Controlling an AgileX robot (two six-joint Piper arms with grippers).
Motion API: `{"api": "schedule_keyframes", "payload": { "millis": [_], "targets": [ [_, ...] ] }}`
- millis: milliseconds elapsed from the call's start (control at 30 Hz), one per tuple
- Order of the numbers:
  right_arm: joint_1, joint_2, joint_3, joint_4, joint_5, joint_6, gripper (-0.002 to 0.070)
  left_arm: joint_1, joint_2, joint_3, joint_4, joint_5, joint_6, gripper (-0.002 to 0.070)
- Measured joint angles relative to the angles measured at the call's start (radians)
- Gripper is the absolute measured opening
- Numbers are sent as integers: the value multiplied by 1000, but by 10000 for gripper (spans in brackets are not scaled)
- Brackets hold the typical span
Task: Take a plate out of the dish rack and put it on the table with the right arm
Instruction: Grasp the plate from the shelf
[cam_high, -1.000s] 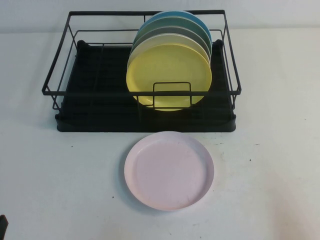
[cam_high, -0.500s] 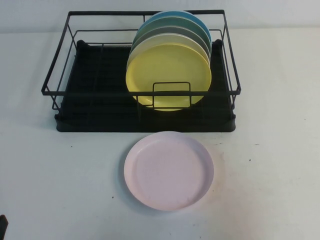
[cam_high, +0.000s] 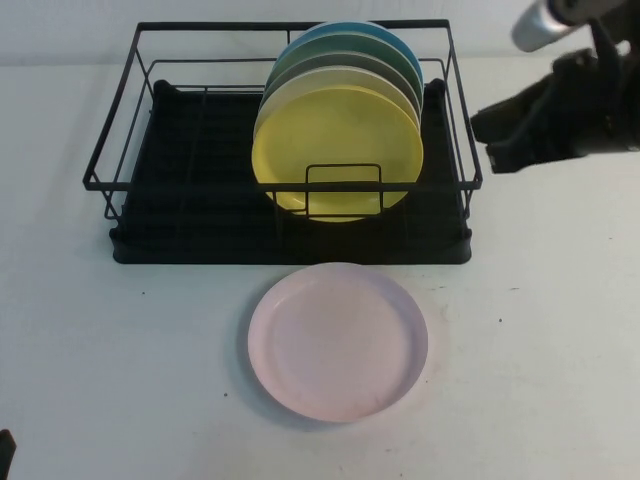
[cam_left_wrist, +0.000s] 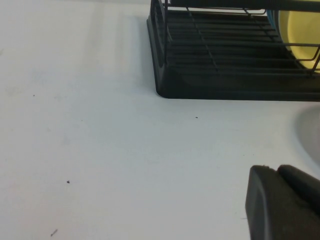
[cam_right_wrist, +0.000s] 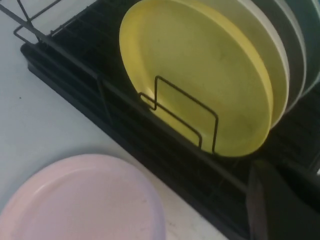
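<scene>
High view gives us the white speckled table first, and on it the black wire dish rack set along the far edge, spanning the middle. A pale-pink plate lies flat on the table just in front of the rack, toward the near edge.

In the rack's right half a row of plates stands on edge, faces turned to the near edge. The pale-yellow plate is the front one, upright behind a small wire loop; a cream plate, a grey one and teal ones stack close behind it.

The right arm hangs above the far right corner, its right gripper just outside the rack's right end; its jaws are shut on nothing. From there the yellow plate lies toward the left edge and lower down, its disc running left to right, so we judge the jaws must come over its top rim. The right arm is plainly the nearer.

The left gripper sits low at the near left corner, well apart from the rack; its jaws are shut on nothing too.
</scene>
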Motion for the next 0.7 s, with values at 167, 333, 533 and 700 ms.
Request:
{"api": "schedule_keyframes", "payload": {
  "millis": [167,333,533,700],
  "targets": [
    [43,183,-191,-32,16,-153,71,0,0,0,0,0,0,-4],
    [73,313,-344,-34,71,-275,185,0,0,0,0,0,0,-4],
    [74,382,-440,-32,94,-358,209,0,0,0,0,0,0,-4],
    [84,418,-451,-2,90,-465,212,0,0,0,0,0,0,-4]
  ]
}}
